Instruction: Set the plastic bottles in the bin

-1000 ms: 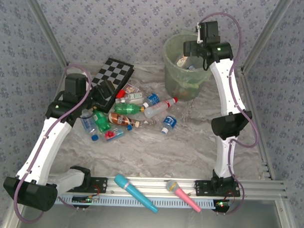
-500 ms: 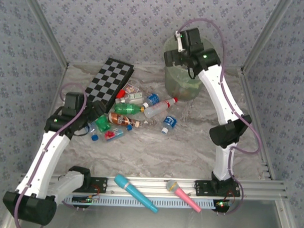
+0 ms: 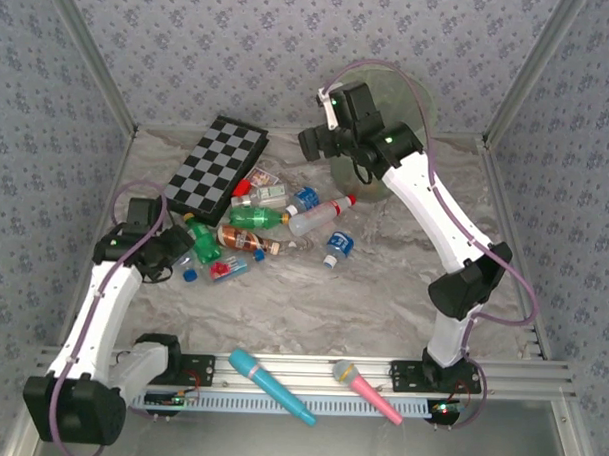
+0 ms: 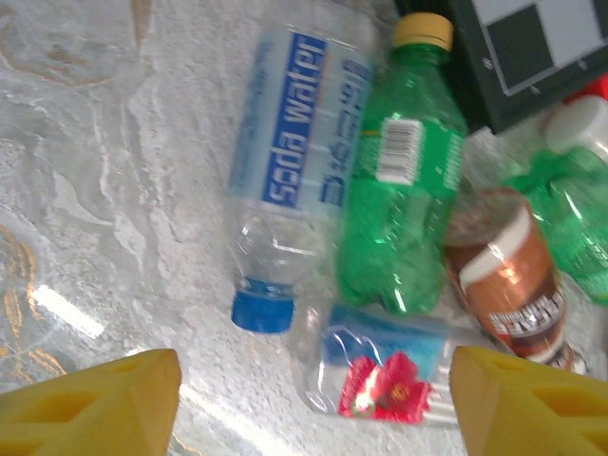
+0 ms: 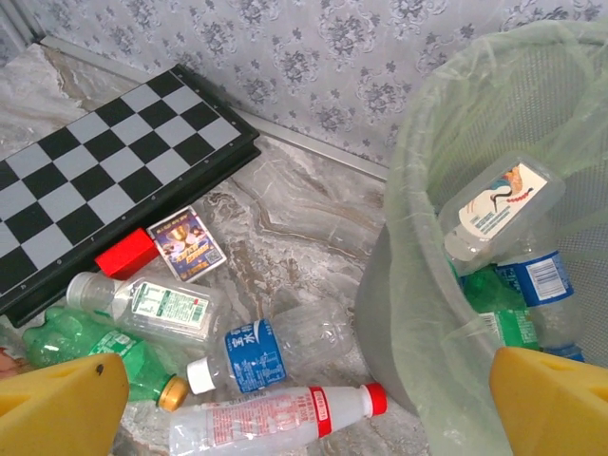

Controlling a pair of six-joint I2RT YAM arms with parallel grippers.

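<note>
Seen from above, the plastic bottles (image 3: 275, 219) lie in a loose heap, a little toward 10 o'clock from the middle of the table (image 3: 382, 291). The bin (image 3: 394, 91) stands at 1 o'clock, half hidden behind the right arm. The left gripper (image 3: 177, 252) hangs at the 9 o'clock edge of the heap, probably to choose a bottle there. The right gripper (image 3: 312, 143) is high up, at 12 o'clock of the heap. This view does not tell how either one's fingers stand.

The left wrist camera does tell it for its side: the yellow fingers (image 4: 95, 404) are spread wide and hold nothing. Between them lies a clear soda water bottle (image 4: 294, 161), and a green bottle (image 4: 404, 190) touches it at 3 o'clock. Both lie flat, so a grip across the body seems natural.

On the right wrist camera its own fingers (image 5: 57, 408) are also spread and empty. This view shows the inside of the bin at 3 o'clock, hidden from above: several bottles are in the liner bag (image 5: 427, 237). At 9 o'clock is a chessboard (image 5: 104, 171), with a red block (image 5: 123, 252) just beside it.
</note>
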